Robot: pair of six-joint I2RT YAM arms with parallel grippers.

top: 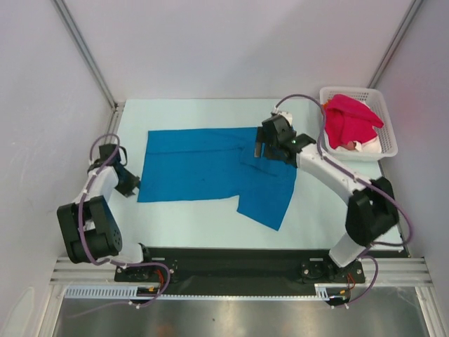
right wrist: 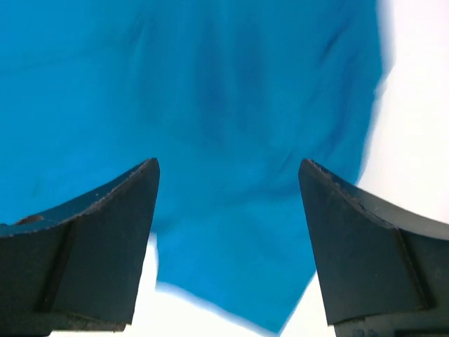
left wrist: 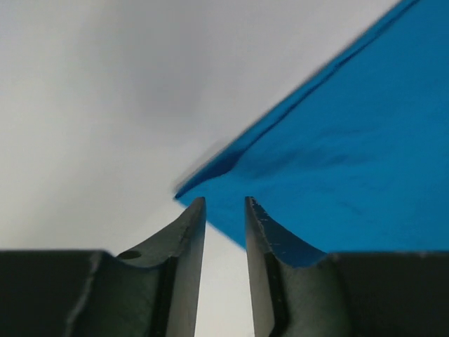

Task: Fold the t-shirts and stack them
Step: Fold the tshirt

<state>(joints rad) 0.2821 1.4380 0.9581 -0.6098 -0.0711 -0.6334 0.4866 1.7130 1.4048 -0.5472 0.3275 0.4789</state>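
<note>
A bright blue t-shirt (top: 210,172) lies spread flat across the middle of the white table (top: 196,225), one sleeve reaching toward the front right. My left gripper (top: 135,184) sits low at the shirt's left edge. In the left wrist view its jaws (left wrist: 224,203) stand a narrow gap apart with only bare table between them, and the blue corner (left wrist: 337,161) lies just ahead. My right gripper (top: 257,150) hovers over the shirt's right part, and its jaws (right wrist: 228,165) are wide open above the blue cloth (right wrist: 210,91), holding nothing. A crimson-pink t-shirt (top: 349,119) lies in the basket.
A white lattice basket (top: 351,90) stands at the back right corner of the table, with a bit of white cloth (top: 368,145) beside the pink tee. Grey walls and metal posts close in the table on both sides. The arm bases stand along the near edge.
</note>
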